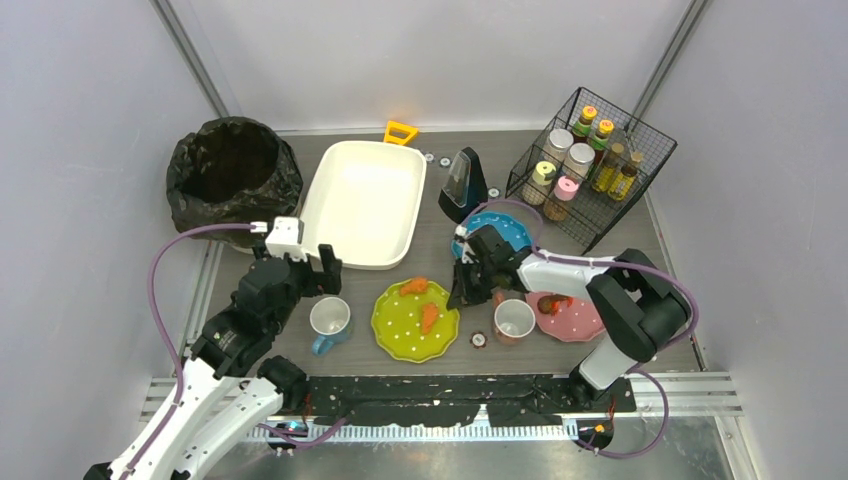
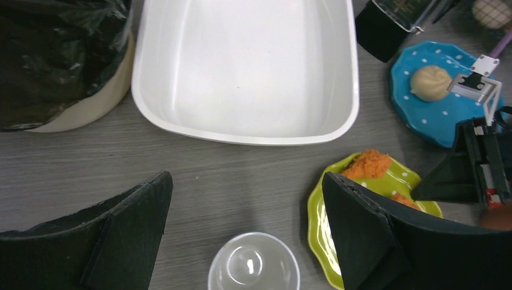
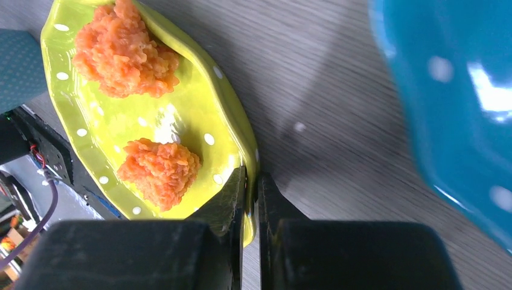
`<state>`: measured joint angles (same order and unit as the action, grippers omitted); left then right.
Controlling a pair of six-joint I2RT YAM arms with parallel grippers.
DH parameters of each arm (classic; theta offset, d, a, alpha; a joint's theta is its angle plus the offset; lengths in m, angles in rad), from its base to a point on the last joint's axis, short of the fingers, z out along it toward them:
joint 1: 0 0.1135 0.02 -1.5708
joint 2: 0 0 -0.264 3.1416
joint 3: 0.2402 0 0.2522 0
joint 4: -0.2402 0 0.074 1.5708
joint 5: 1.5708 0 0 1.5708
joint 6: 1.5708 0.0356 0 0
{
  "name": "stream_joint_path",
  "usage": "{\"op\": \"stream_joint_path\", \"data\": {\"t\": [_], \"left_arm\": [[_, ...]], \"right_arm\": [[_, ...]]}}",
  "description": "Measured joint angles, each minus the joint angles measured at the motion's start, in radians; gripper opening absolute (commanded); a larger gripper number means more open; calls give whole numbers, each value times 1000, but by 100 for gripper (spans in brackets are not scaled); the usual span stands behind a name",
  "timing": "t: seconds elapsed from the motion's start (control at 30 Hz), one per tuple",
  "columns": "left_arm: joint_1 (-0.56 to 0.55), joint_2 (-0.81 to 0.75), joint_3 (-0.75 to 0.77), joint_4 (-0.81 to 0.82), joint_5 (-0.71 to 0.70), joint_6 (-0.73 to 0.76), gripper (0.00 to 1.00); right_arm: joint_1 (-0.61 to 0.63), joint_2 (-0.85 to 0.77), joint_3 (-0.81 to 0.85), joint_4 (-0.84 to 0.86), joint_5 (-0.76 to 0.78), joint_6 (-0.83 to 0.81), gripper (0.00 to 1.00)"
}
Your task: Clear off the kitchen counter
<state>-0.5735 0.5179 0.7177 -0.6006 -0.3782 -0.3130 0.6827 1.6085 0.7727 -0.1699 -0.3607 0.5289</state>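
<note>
- The kitchen counter fills the middle of the top view. Its long axis runs from 9 to 3 o'clock. Its far edge meets the back wall at 12, and its near edge borders a black taped strip at 6.
- Bare wood shows in a band between the white tub and the green plate. There is also a small bare patch near the far edge, to the right of the tub.
- The right gripper is closed to a thin slit over the green plate's rim, on the plate's 3 o'clock side. The rim sits between the two fingers and looks pinched, though the contact itself lies in shadow.
- The left gripper is spread wide and holds nothing. It hangs over bare counter just on the 6 o'clock side of the tub, with the blue-handled mug below it.
- Two orange food lumps lie on the green plate.
- The blue plate sits at the green plate's 1 o'clock and carries a pale bun.
- A second mug and the pink plate stand near the counter's near edge, toward 4.
- The black-lined bin stands at 10, on the counter's far left corner.
- The wire basket of jars fills the 2 o'clock corner.
</note>
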Motion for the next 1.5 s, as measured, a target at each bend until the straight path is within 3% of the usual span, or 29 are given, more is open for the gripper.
{"op": "stream_joint_path", "data": {"t": [0.3, 0.57, 0.73, 1.3, 1.5], "left_arm": [[0, 39, -15, 48, 158, -157, 96], [0, 110, -49, 101, 266, -244, 94], [0, 152, -58, 133, 330, -288, 84], [0, 290, -180, 367, 594, -502, 62], [0, 322, -198, 458, 643, -567, 47]], "right_arm": [[-151, -109, -54, -48, -72, -27, 5], [-184, -242, -46, -51, -126, -32, 5], [-194, -278, -26, -87, -137, -34, 6], [-221, -331, 85, -184, -139, -47, 6], [-225, -337, 105, -214, -138, -52, 5]]}}
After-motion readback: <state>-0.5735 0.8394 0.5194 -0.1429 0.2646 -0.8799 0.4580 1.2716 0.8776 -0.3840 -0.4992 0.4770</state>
